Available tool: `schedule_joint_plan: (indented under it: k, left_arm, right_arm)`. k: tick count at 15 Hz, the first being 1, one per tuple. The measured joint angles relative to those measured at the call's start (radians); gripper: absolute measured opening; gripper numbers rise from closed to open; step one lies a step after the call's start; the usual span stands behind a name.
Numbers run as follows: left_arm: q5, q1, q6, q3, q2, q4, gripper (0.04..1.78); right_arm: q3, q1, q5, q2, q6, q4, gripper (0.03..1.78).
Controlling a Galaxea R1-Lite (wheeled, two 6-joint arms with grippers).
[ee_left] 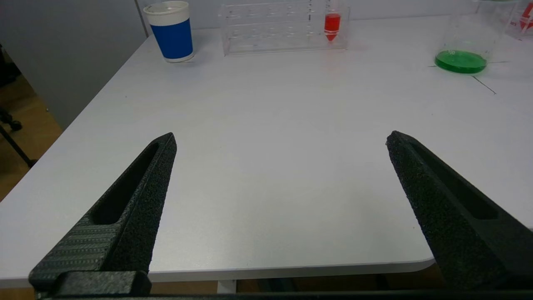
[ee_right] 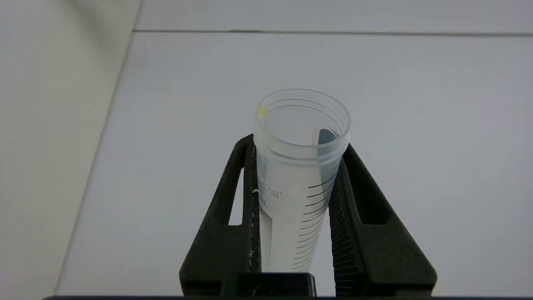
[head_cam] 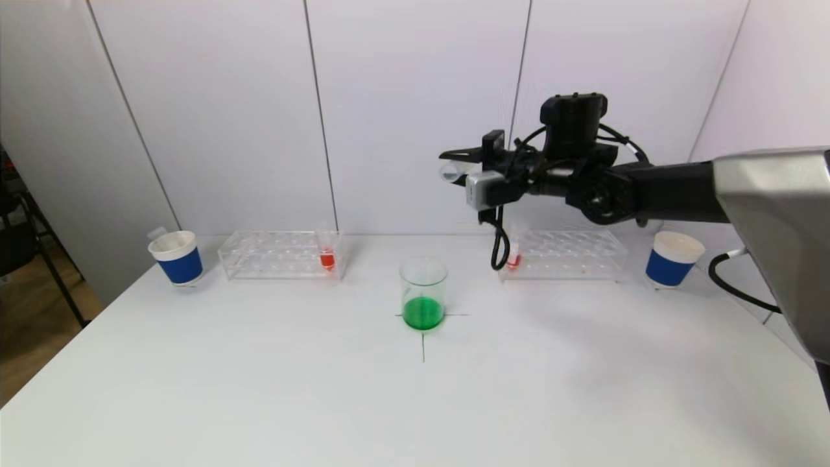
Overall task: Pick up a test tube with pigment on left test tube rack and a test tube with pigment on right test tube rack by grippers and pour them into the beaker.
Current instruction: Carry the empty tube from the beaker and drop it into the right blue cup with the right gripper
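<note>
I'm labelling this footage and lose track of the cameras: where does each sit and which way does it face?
Head view: high, facing forward and down at the table; shows the right gripper raised.
Left wrist view: low at the near table edge, facing the left rack; shows the open left gripper.
Right wrist view: faces the wall; shows fingers clamping an empty tube.
Shared: the beaker.
</note>
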Motion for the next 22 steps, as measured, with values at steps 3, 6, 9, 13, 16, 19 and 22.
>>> schedule_joint_plan:
  k: [3, 6, 9, 13, 16, 19, 22]
  left_arm:
    - [0.0, 0.0, -0.001, 0.0, 0.0, 0.0, 1.76]
    - [0.0, 0.0, -0.001, 0.0, 0.0, 0.0, 1.76]
    - [0.0, 0.0, -0.001, 0.0, 0.0, 0.0, 1.76]
    - [0.0, 0.0, -0.001, 0.0, 0.0, 0.0, 1.76]
    - [0.0, 0.0, 0.0, 0.0, 0.0, 0.0, 1.76]
    - [0.0, 0.0, 0.0, 0.0, 0.0, 0.0, 1.76]
    - [0.0, 0.0, -0.001, 0.0, 0.0, 0.0, 1.76]
  right_arm:
    - [-0.08, -0.05, -0.081, -0.018, 0.079, 0.09, 0.52]
    - [-0.091, -0.109, -0.14, -0.048, 0.179, 0.094, 0.52]
    - [-0.093, -0.177, -0.213, -0.079, 0.329, 0.095, 0.52]
    - [-0.093, -0.257, -0.269, -0.11, 0.554, 0.086, 0.52]
    - [-0.093, -0.308, -0.323, -0.118, 0.733, 0.036, 0.52]
    - [-0.092, -0.35, -0.422, -0.115, 0.953, -0.029, 0.52]
    - [-0.087, -0.39, -0.479, -0.12, 1.136, -0.023, 0.52]
